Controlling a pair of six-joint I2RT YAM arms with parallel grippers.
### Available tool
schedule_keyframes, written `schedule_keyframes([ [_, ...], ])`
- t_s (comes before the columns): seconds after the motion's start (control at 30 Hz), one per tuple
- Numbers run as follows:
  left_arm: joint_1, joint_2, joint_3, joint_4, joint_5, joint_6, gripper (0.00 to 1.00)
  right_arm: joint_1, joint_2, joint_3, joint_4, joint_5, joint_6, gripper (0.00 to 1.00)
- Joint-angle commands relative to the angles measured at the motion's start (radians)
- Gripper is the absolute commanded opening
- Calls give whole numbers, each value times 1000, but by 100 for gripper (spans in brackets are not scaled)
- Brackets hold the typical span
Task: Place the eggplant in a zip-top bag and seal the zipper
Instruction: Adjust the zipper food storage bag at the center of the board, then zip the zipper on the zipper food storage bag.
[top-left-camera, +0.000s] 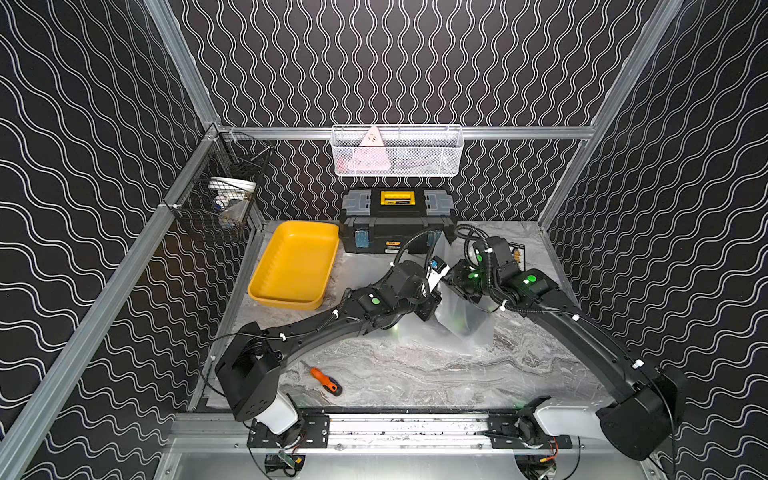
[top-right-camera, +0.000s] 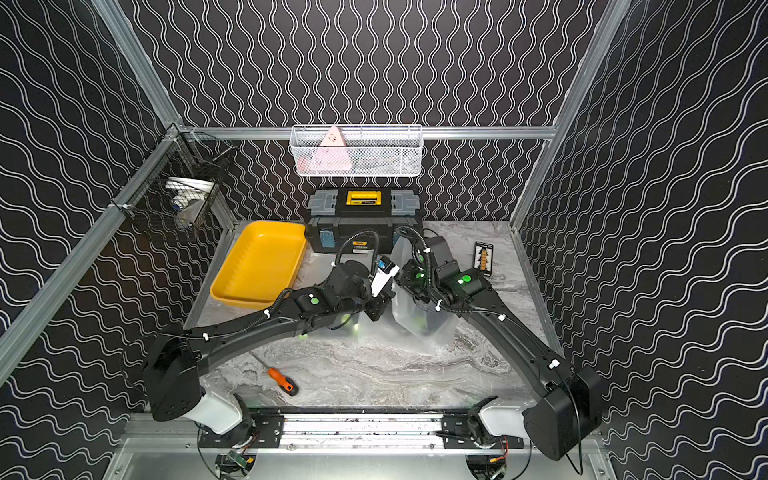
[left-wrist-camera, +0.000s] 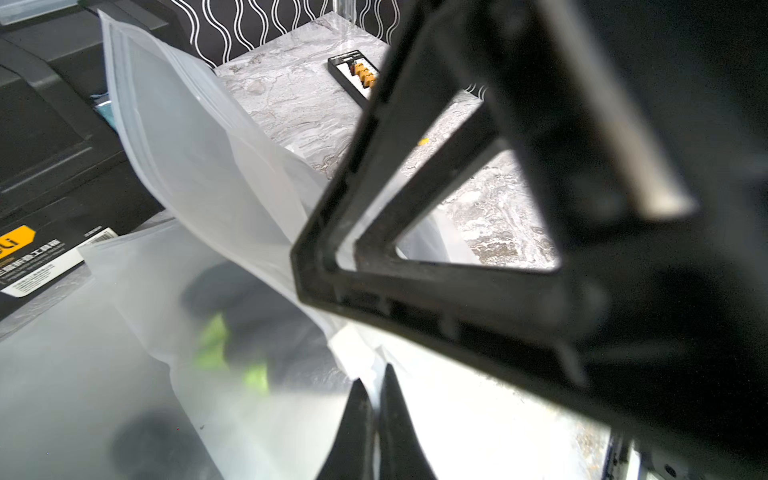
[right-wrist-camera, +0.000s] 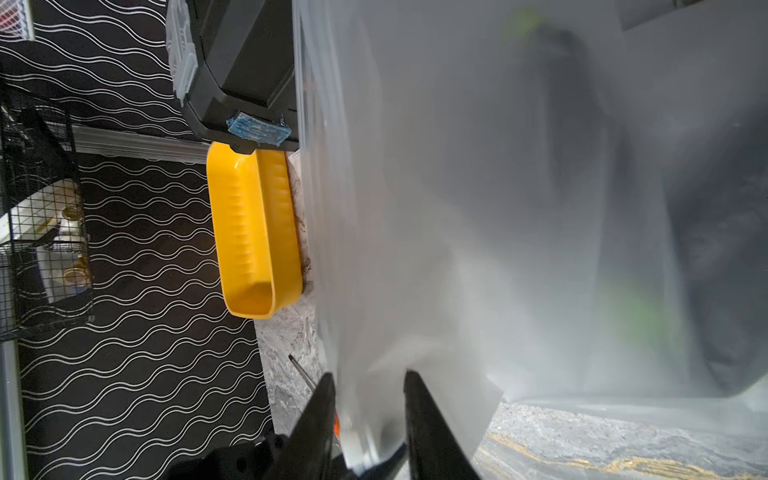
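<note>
Above the middle of the tabletop (top-left-camera: 415, 374), the left gripper (left-wrist-camera: 374, 376) pinches the bag (left-wrist-camera: 187, 166) closed-jawed; the right gripper (right-wrist-camera: 370, 376), half open around it, should clamp squarely.

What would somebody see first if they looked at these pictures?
Probably the bright yellow tray on the left of the table, beside the black toolbox at the back. In the middle, the left gripper pinches a cloudy plastic bag, and the right gripper has its fingers either side of another edge. An orange-handled screwdriver lies alone near the front.
</note>
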Motion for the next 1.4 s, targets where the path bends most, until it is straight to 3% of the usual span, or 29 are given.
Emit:
schedule_keyframes([
  [0.0, -1, -6, 4, 3, 43, 31, 0, -13, 12, 1, 44, 41, -26, 28],
  [0.23, -1, -11, 4, -16, 22, 34, 0, -58, 18, -24, 74, 14, -30, 0],
  [0.37, -2, -18, -8, -7, -22, 10, 0, -92, 6, -49, 86, 9, -13, 0],
  [0.47, -1, -26, -12, -17, -87, -26, 18, -108, -7, -69, 99, 11, 15, 0],
  [0.57, -1, -51, -58, 23, -126, -78, 22, -114, -16, -74, 120, 17, 52, 0],
  [0.8, -1, -77, -125, 111, -100, -120, 24, -114, 16, -72, 135, -25, 80, 0],
  [1.0, -2, -121, -198, 236, -55, -143, 33, -114, 21, -68, 134, -15, 86, 0],
  [1.27, -10, -91, -197, 276, -55, -145, 34, -113, 26, -57, 130, -22, 89, 0],
  [1.37, -10, -67, -184, 286, -59, -140, 24, -114, 24, -62, 133, -28, 95, 0],
])
